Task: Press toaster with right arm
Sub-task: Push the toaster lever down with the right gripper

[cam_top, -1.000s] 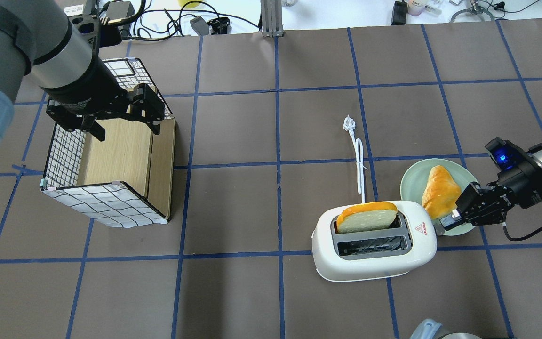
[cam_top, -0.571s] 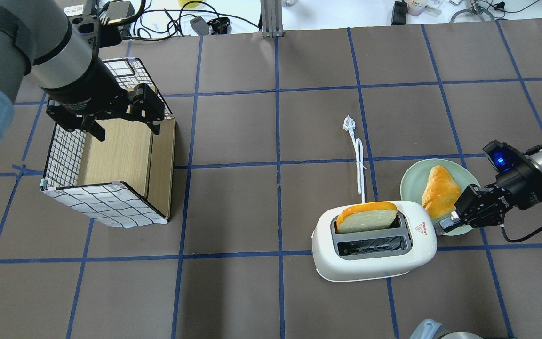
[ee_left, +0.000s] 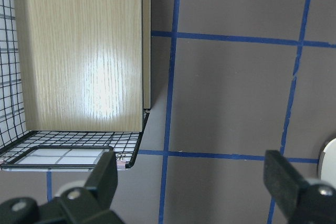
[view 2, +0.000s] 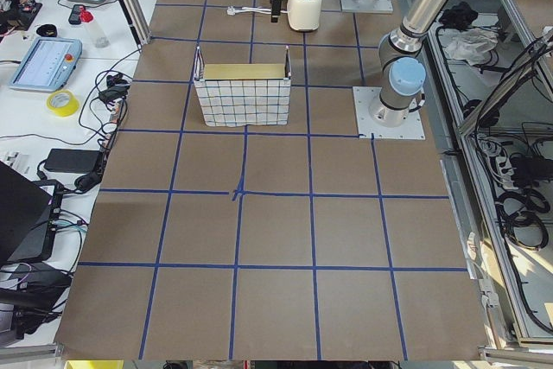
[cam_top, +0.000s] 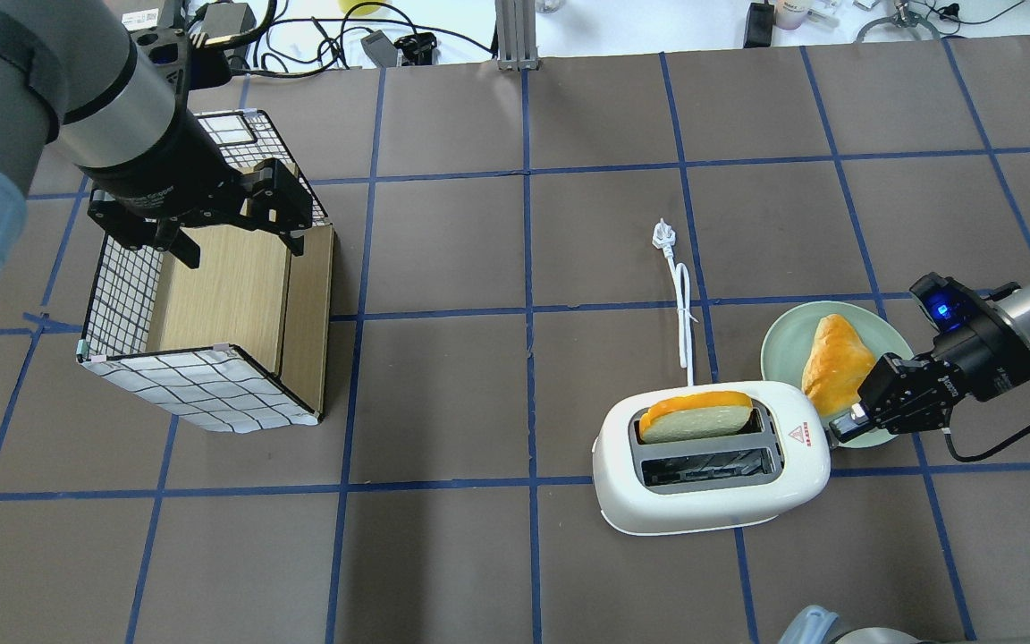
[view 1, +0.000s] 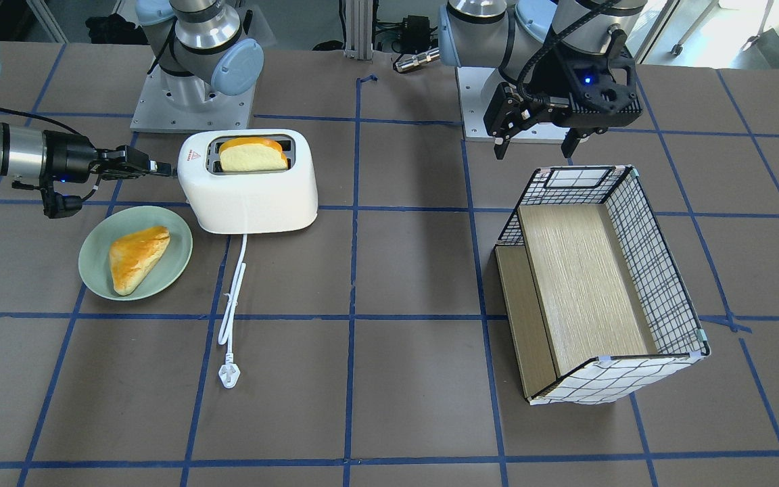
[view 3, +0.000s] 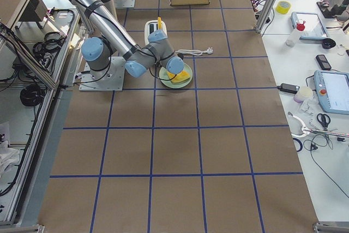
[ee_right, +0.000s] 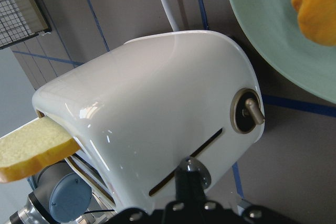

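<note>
The right gripper (cam_top: 844, 427) has its fingers pressed together, tips about midway along the lever slot in the end wall of the toaster (cam_top: 712, 501), and it pinches nothing. The toaster stands on the right half of the table (cam_top: 479, 268), a brown surface gridded with blue tape, with a bread slice (cam_top: 694, 419) in one slot, just beside a green plate (cam_top: 781, 340) bearing a pastry (cam_top: 832, 358). The left gripper (cam_top: 242, 249) hangs spread wide over a wire basket (cam_top: 202, 389), holding nothing. A cluttered white bench runs along one side of the table
</note>
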You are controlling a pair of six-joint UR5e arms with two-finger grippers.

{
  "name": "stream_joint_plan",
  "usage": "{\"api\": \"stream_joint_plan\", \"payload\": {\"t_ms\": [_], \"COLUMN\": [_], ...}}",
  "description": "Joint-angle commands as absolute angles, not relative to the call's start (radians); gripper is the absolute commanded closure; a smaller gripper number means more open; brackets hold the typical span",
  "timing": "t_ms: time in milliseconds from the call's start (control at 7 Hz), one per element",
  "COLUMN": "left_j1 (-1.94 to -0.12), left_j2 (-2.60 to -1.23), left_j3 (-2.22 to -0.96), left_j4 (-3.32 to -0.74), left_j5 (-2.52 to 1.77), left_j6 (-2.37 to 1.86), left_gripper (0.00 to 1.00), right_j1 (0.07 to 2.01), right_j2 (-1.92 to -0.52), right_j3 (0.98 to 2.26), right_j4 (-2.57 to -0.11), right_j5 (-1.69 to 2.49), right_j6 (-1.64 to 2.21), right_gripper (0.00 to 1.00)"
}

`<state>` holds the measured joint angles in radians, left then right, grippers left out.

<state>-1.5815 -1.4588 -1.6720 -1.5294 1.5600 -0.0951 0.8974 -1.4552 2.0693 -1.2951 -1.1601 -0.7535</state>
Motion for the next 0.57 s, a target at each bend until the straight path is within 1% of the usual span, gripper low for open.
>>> {"api": "stream_joint_plan", "payload": {"t_ms": [0,143,429], "left_j1": [-1.582,-1.582,-1.582], "left_j2": [-1.459,-1.459,-1.459], "left_j3": [-1.672,-1.671,-1.672], "left_j4": [-1.529,-1.529,-1.529], "left_j5": [1.56,1.559,1.56], "left_j6": [-0.095,-0.095,-0.095], "left_gripper": [0.0,0.0,0.0], "right_j1": [0.897,0.897,0.897], "right_j2": [-1.439,-1.437,-1.433], "right_j3": [2.069,2.072,2.123], "right_j4": [-1.316,-1.318,-1.386], "right_j5": [-1.161,-1.161,-1.161], "right_j6": [-0.752,-0.752,-0.746], "right_gripper": [1.0,1.0,1.0]}}
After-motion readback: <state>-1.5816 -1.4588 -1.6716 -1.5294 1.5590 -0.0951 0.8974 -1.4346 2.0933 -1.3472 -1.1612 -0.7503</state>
